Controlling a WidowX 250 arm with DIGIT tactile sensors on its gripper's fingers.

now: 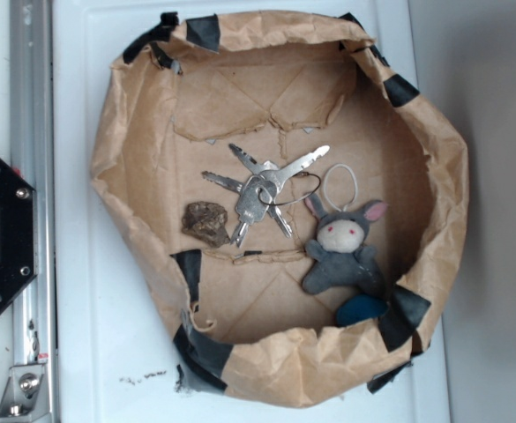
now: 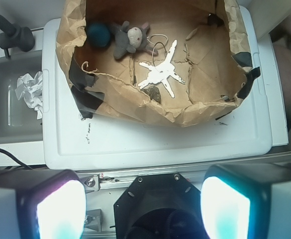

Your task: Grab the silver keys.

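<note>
Silver metal keys [image 1: 264,188] fanned on a thin wire ring lie on the floor of a crumpled brown paper basin [image 1: 134,132] — between a rough brown rock-like lump [image 1: 206,221] and a grey plush bunny [image 1: 344,254]. The gripper [image 2: 144,209] hangs well back, its glowing fingers [image 2: 60,209] spread wide — seemingly empty.

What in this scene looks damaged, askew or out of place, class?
The brown paper bin is crumpled, its rim uneven and patched with black tape. The floor's paper is torn into flaps. A crumpled white paper lies in the sink beside it. The keys, rock and bunny look intact.
</note>
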